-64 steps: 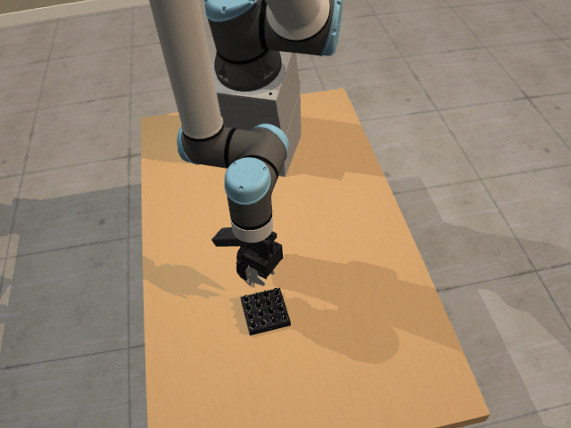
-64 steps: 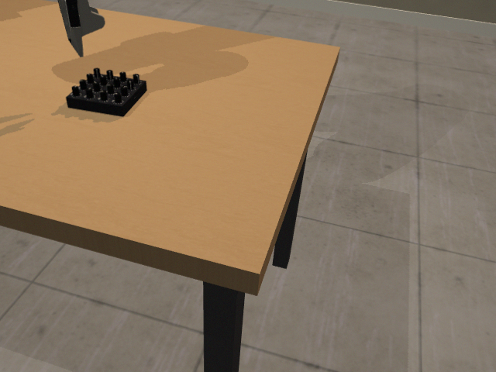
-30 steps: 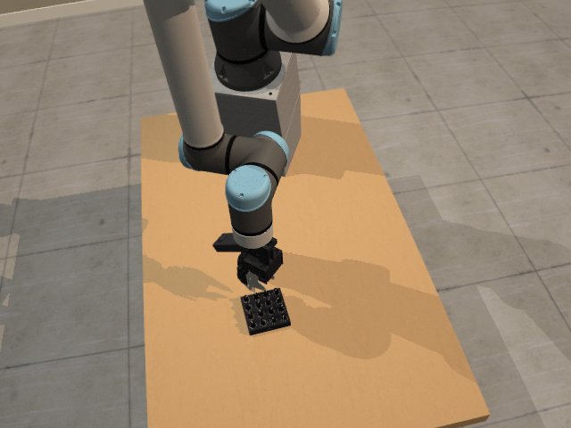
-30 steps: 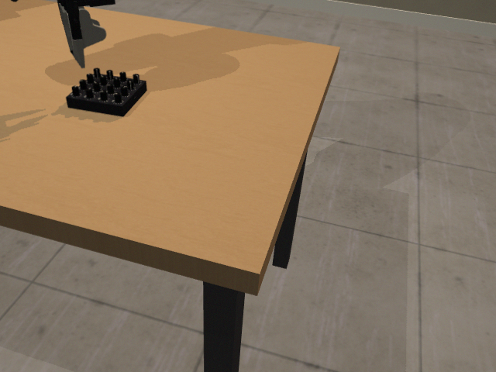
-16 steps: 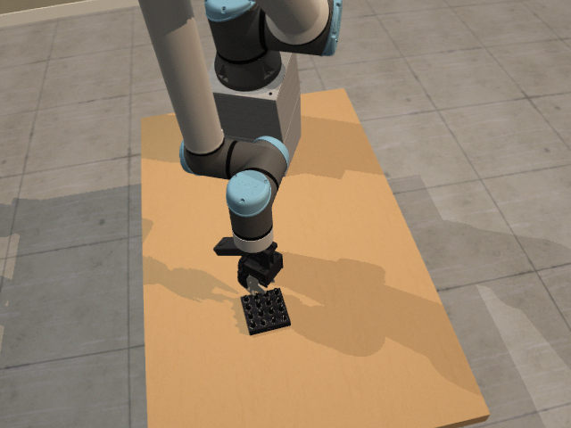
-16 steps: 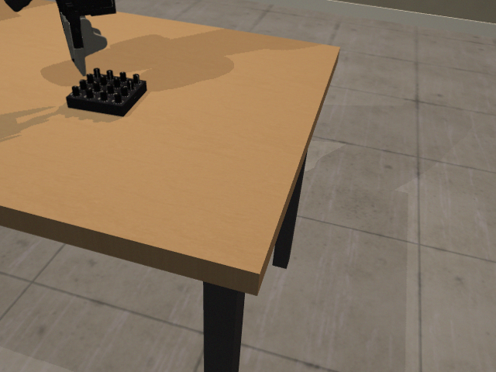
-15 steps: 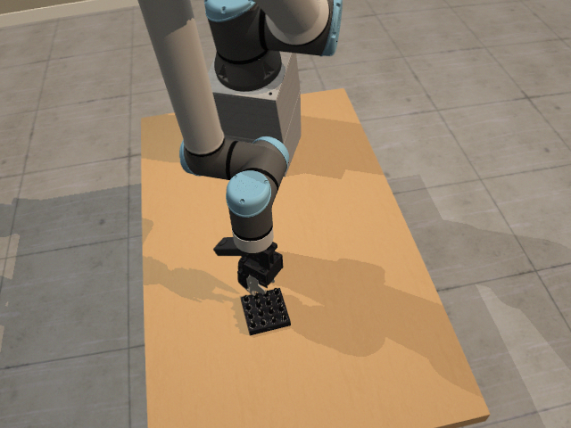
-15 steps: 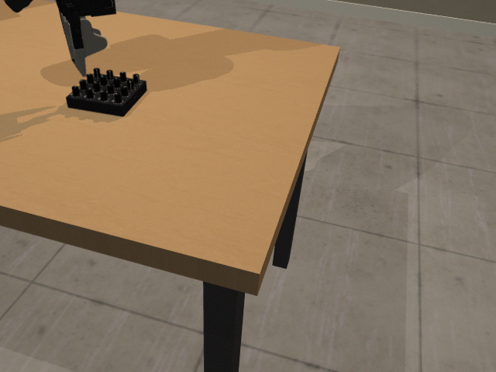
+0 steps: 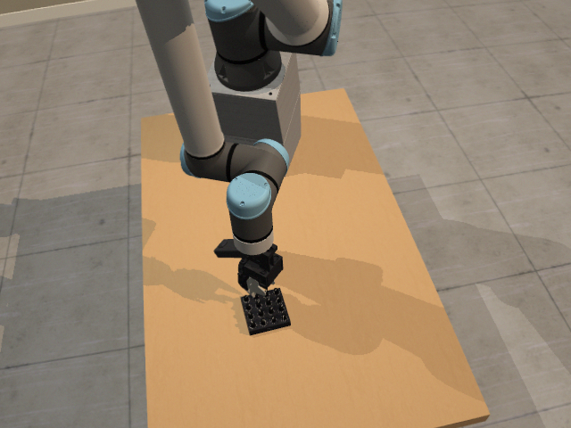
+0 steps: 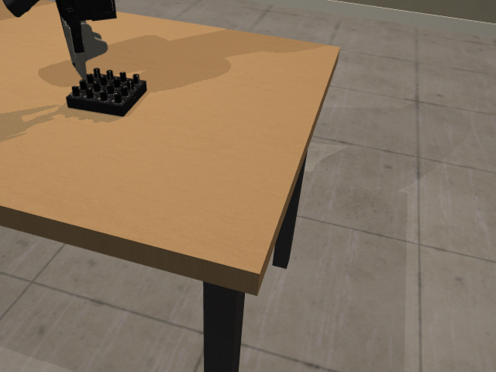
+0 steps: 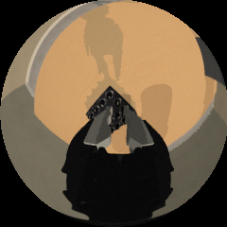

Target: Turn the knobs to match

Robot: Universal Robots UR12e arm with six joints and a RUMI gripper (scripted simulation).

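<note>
The black knob box [image 9: 266, 311] lies on the wooden table, with a grid of small black upright knobs on top. It also shows in the exterior view [image 10: 105, 93] and in the wrist view [image 11: 109, 110]. My gripper [image 9: 254, 290] points straight down over the box's far edge, at the side nearest the arm. Its fingertips [image 10: 80, 72] stand just above the knobs of the back row and touch none that I can see. The fingers stand a narrow gap apart with nothing between them. The knob marks are too small to read.
The arm's base block [image 9: 255, 103] stands on the far end of the table. The table's right edge [image 10: 316, 132] and near edge drop to the tiled floor.
</note>
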